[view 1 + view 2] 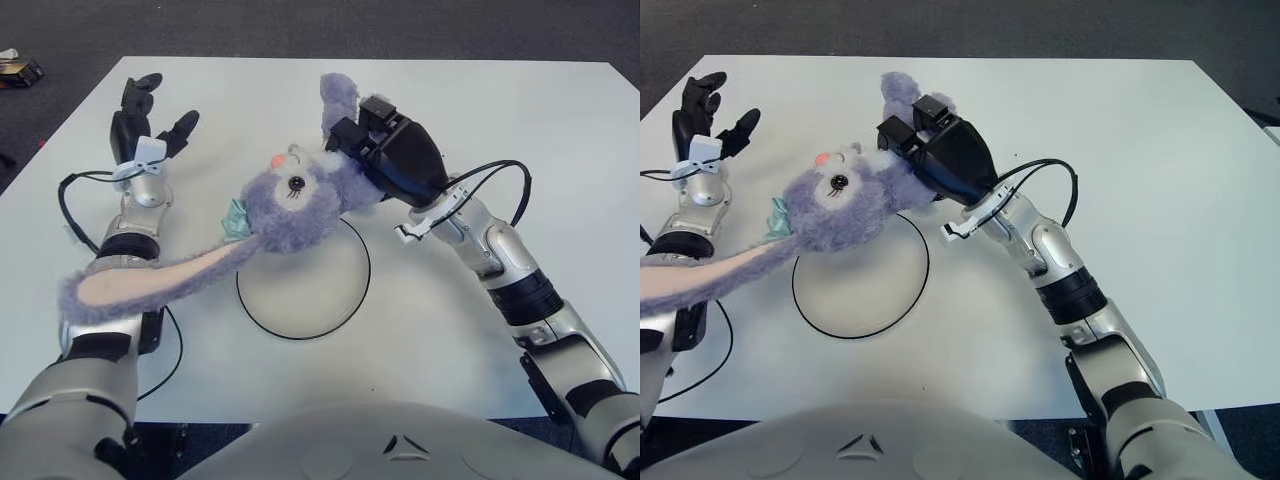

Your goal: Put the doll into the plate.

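1. The right hand [362, 135] clamps its fingers on the purple doll [295, 198], held left of its palm above the plate [352, 300]'s far rim.
2. The doll's long axis runs from that hand toward the robot's left, long ear trailing.
3. The left hand [140, 110], fingers spread, hovers far left.

white table [500, 120], dark carpet floor [300, 25], small object on floor [15, 68]

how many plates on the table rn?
1. The plate sits on the white table near the front edge, centre-left, partly covered by the doll that the right hand holds over its far rim. The left hand is open, far left.
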`<action>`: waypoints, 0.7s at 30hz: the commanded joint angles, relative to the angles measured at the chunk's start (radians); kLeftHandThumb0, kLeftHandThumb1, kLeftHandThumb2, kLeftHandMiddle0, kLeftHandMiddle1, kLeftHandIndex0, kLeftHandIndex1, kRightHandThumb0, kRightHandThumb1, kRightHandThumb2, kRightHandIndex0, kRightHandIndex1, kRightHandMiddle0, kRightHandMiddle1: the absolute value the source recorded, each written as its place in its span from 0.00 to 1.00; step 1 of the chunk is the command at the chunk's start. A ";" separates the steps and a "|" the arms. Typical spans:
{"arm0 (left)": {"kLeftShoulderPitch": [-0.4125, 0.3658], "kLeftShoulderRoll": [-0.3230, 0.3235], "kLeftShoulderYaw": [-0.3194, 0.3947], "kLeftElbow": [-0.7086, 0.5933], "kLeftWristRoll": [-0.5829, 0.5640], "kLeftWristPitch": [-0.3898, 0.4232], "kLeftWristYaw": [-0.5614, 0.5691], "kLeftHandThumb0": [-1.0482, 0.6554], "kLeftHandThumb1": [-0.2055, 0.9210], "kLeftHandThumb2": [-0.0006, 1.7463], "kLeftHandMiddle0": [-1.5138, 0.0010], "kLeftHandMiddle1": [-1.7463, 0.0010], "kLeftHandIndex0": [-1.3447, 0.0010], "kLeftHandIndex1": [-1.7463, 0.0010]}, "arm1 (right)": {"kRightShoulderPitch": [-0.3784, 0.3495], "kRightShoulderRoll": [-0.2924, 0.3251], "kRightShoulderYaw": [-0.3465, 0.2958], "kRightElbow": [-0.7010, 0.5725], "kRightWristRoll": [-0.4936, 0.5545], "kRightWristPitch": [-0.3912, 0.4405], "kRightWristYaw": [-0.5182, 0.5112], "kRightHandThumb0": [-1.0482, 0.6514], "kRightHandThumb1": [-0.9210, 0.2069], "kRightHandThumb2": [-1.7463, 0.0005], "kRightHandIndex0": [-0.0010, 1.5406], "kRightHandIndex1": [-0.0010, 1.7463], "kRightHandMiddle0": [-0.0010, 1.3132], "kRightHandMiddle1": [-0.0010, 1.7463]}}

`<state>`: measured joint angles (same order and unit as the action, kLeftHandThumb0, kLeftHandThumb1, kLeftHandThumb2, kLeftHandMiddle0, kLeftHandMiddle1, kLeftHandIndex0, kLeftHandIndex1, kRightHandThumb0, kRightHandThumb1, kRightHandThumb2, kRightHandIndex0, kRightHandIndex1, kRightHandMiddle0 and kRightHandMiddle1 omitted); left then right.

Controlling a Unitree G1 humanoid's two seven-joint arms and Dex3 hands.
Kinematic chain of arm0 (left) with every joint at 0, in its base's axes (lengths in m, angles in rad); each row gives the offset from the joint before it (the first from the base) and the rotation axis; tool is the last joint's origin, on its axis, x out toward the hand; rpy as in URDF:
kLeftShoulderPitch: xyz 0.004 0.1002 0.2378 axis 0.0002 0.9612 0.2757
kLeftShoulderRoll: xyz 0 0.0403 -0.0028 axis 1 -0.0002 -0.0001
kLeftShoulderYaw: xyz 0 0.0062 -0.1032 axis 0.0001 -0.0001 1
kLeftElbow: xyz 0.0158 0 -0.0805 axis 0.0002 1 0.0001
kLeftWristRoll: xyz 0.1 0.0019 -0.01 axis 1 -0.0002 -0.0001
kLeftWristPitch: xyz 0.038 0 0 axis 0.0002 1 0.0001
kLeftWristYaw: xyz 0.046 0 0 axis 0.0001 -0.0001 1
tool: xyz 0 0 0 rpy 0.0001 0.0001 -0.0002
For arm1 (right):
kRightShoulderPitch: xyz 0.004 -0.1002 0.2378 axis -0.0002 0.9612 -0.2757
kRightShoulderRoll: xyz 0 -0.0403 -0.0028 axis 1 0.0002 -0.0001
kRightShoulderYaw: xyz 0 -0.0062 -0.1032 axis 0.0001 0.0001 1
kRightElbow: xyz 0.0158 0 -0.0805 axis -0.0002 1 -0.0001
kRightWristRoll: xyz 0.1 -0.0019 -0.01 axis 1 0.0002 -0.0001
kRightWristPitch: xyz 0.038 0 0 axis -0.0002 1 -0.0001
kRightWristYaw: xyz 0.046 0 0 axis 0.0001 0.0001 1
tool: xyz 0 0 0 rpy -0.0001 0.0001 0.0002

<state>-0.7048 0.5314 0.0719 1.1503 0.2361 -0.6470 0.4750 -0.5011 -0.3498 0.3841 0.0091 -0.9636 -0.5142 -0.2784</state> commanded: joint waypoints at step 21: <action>0.064 0.022 0.014 -0.043 0.011 -0.007 0.059 0.38 1.00 0.17 0.51 0.98 0.72 0.59 | -0.099 -0.033 0.030 0.147 0.193 -0.231 0.089 0.39 0.20 0.65 0.43 1.00 0.42 0.85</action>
<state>-0.6813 0.5325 0.0750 1.1337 0.2438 -0.6475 0.5086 -0.5738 -0.3583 0.4033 0.1216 -0.8898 -0.6871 -0.2644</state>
